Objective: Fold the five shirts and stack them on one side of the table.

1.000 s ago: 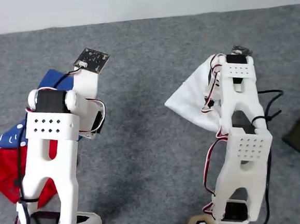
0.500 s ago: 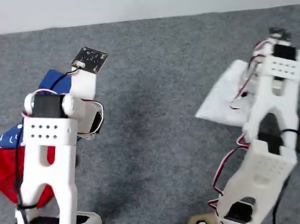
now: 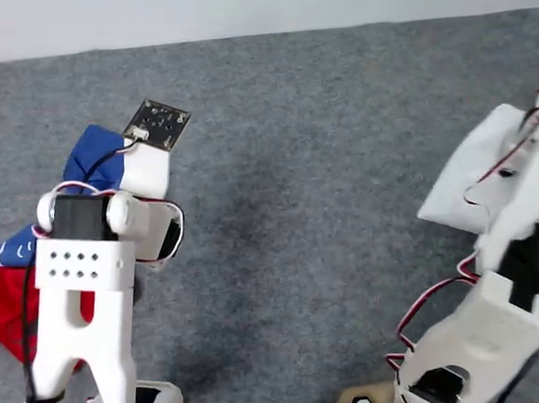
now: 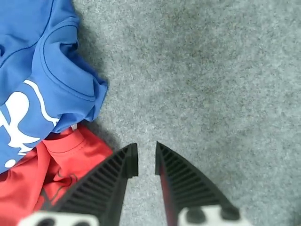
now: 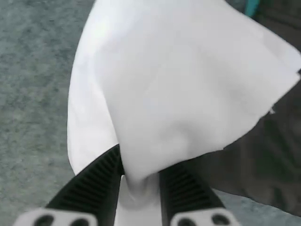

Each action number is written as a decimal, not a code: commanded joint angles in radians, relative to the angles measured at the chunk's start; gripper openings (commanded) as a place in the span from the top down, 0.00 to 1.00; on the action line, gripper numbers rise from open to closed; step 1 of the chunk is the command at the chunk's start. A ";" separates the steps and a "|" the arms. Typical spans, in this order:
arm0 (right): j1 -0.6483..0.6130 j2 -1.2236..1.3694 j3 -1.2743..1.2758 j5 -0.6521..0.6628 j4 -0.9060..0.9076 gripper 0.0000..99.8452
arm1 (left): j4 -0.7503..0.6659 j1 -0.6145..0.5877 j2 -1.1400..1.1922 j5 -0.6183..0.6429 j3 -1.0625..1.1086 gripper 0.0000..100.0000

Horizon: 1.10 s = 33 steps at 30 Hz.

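Since a second ago the right arm [image 3: 502, 305] has been swung from the middle of the bench [image 3: 294, 162] out toward 3 o'clock, and the white shirt [image 3: 478, 180] has been carried with it to the 3 o'clock edge. The left arm [image 3: 81, 300] has been drawn slightly toward 8 o'clock. In the right wrist view the right claw [image 5: 138, 167] is seen clenched on a gathered fold of the white shirt [image 5: 188, 84]. The cloth is pinched between both fingers and spreads wide beyond them. A dark cloth [image 5: 263, 155] is noted beneath one side of the white shirt, and grey bench surface [image 5: 33, 94] beneath the other. The left claw [image 4: 146, 157] is released, its fingers parted by a narrow gap with nothing held between them, and it is pointed down at bare bench [image 4: 211, 70]. It is held clear of the surface. The red shirt [image 4: 61, 174] lies crumpled just beside one finger, and the blue shirt [image 4: 42, 84], marked with white print, is laid touching it and partly over it. In the high view the blue shirt [image 3: 93, 155] is placed at about 10 o'clock on the bench. The red shirt [image 3: 2, 302] is at about 8 o'clock, at the bench's edge beside the left arm and well apart from the white shirt.
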 commanded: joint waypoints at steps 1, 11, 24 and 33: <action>0.065 -0.081 -0.006 0.058 -0.004 0.99 | 0.020 0.009 -0.046 0.000 0.013 0.93; 0.153 -0.071 -0.149 0.218 -0.005 0.99 | 0.020 0.011 -0.052 0.000 0.027 0.93; 0.263 -0.031 -0.209 0.311 -0.093 0.99 | 0.020 0.011 -0.052 0.002 0.027 0.93; 0.400 0.193 -0.213 0.353 -0.120 0.99 | 0.020 0.011 -0.051 0.002 0.027 0.93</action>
